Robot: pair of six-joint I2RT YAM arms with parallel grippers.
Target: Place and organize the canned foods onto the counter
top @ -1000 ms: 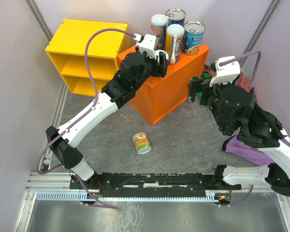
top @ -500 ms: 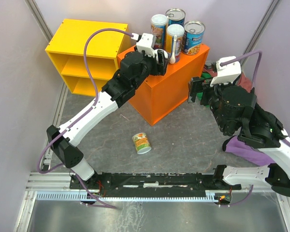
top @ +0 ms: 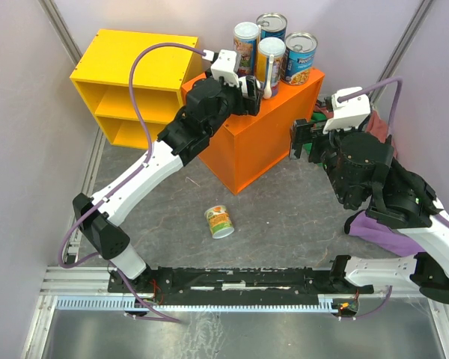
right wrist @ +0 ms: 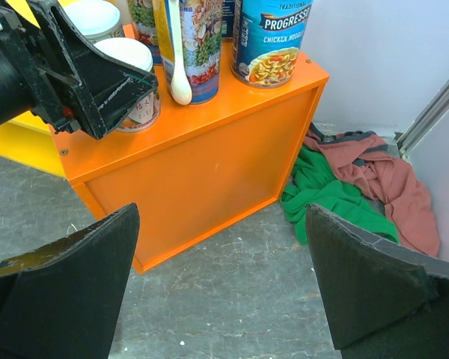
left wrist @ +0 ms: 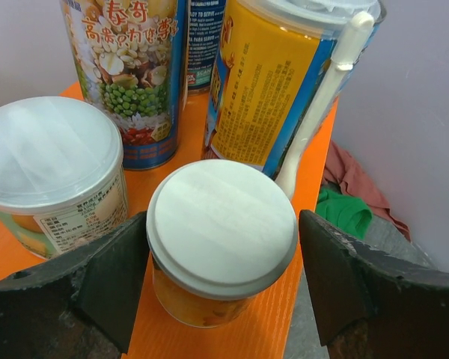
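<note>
My left claw [left wrist: 222, 250] stands apart around a short tin [left wrist: 221, 221] on the counter [left wrist: 280, 329]. My right claw [right wrist: 221, 224], also apart, holds nothing. Only the top view shows the fallen tin [top: 219, 221] on the worktop [top: 292, 217].

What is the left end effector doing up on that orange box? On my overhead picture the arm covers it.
Observer: The left wrist camera shows the left end effector straddling a short tin with a white plastic lid and orange-yellow label, which stands upright on the orange box-shaped counter. Whether it grips the tin, I cannot tell.
Operator: Is anything else hidden under there?
Observer: Yes, a second short white-lidded tin stands beside it.
Operator: And the other arm?
Observer: Its wrist camera shows the right end effector open and empty, facing the counter's side.
</note>
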